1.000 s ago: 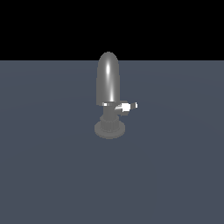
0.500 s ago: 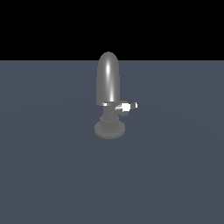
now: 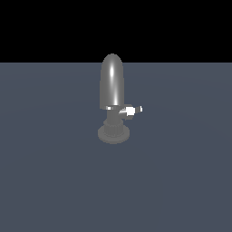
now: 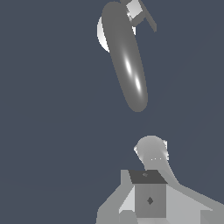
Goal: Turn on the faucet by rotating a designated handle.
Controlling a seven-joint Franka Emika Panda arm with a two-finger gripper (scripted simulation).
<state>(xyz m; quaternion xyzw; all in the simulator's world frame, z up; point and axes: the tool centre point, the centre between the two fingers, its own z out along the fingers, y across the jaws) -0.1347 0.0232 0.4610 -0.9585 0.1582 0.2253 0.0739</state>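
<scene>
- Pincer [image 4: 151, 210]: yours sits clear of the faucet [image 3: 112, 90]; its opening cannot be told, nothing visibly held.
- Faucet: upright on grey floor [image 3: 54, 181].
- Handle [image 3: 130, 110]: juts sideways from faucet's neck.

You had one faucet [image 3: 112, 90] in the scene, a single grey metal fixture. It carried one handle [image 3: 130, 110], a single short silvery-white lever. You had one floor surface [image 3: 181, 172], dark blue-grey. In the wrist view you saw the same one faucet [image 4: 127, 61] and one handle [image 4: 139, 13], plus one grey blocky robot part [image 4: 151, 192].
</scene>
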